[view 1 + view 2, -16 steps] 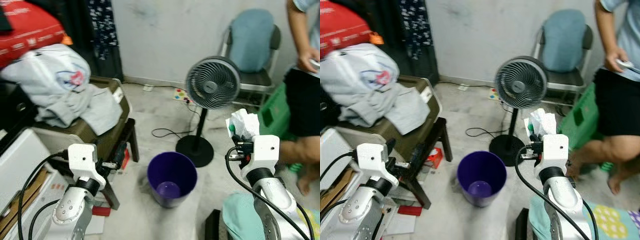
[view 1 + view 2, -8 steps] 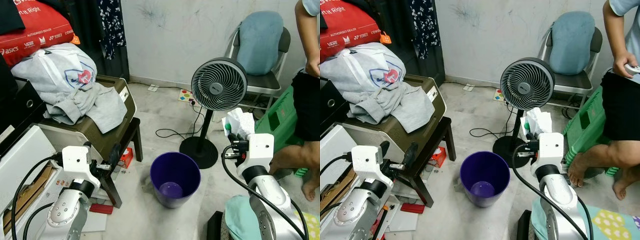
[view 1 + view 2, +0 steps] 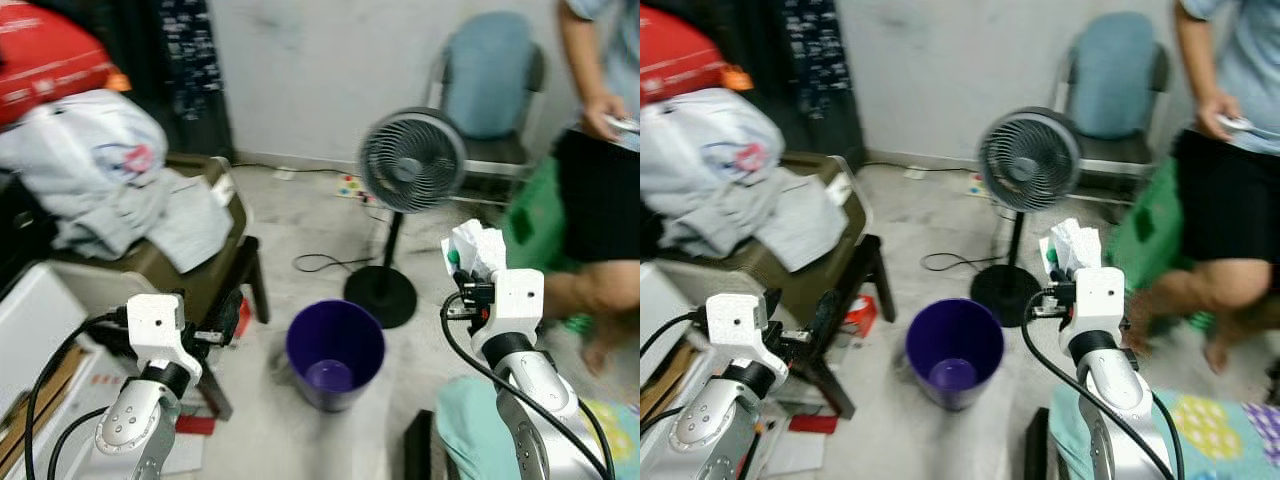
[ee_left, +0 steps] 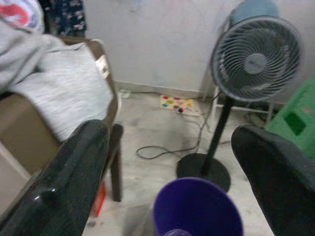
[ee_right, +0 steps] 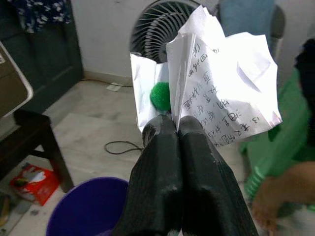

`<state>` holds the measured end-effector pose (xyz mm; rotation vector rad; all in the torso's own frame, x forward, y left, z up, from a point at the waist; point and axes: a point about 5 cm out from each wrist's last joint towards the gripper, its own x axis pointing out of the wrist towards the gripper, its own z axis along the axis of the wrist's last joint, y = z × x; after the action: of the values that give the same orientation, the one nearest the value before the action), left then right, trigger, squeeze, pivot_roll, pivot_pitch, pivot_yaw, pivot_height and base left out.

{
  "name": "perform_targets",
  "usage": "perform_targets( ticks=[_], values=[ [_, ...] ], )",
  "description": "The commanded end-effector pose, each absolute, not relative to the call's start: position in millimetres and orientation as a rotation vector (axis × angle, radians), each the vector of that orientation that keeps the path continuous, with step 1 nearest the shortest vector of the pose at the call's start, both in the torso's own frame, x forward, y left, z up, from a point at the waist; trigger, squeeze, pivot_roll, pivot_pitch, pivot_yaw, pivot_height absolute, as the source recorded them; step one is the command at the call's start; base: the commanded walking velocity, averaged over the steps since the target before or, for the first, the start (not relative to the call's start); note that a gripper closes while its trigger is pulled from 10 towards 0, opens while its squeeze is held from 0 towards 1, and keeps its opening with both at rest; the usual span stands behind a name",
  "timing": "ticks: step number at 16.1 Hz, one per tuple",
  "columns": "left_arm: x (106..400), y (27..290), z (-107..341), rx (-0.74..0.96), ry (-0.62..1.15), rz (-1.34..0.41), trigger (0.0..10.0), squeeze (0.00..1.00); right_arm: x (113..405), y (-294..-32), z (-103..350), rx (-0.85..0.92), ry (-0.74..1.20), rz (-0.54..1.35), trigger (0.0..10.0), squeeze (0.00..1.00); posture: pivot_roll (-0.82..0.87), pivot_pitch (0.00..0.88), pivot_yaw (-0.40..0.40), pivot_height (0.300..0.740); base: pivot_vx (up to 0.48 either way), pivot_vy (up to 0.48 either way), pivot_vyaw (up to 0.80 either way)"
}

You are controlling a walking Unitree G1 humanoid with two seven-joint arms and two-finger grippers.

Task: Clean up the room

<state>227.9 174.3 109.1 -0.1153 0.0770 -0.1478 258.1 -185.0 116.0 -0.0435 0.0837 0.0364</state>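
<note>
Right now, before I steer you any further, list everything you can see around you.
Bin: one, purple, on the floor ahead.
Fan: one, grey, standing behind the bin.
Crumpled paper: one, white with writing, clamped in the right gripper.
Clothes: pile, grey and white, on a brown box at left.
Chair: one, blue cushion, by the wall.
Person: one, at right, holding something.
Left gripper: fingers open, pointing toward the bin.
Right gripper: fingers shut, raised right of the bin.
</note>
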Motion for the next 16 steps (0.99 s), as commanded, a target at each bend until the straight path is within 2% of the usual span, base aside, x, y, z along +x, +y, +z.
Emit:
perform_targets(
  ticks=[1,3,8,11,16],
  values=[
    [228,176,111,-0.115,0.077,-0.14,10.0,0.0,263,-181,121,-0.048,0.061,0.053,10.0,0.0,-0.12,0.0,0.002,0.74,0.0,0.0,0.0],
    [228,176,111,-0.114,0.077,-0.135,10.0,0.0,263,-175,121,-0.072,0.059,0.087,10.0,0.0,-0.12,0.0,-0.001,0.74,0.0,0.0,0.0],
    [228,175,112,-0.113,0.07,-0.152,10.0,0.0,264,-171,121,-0.078,0.05,0.104,10.0,0.0,-0.12,0.0,-0.001,0.74,0.0,0.0,0.72],
    [229,174,113,-0.11,0.065,-0.164,10.0,0.0,264,-171,121,-0.08,0.05,0.098,10.0,0.0,-0.12,0.0,0.004,0.74,0.0,0.0,0.0],
    [229,172,113,-0.112,0.061,-0.179,10.0,0.0,264,-174,116,-0.093,0.069,0.092,10.0,0.0,-0.12,0.0,-0.004,0.74,0.299,0.0,0.0]
  ],
)
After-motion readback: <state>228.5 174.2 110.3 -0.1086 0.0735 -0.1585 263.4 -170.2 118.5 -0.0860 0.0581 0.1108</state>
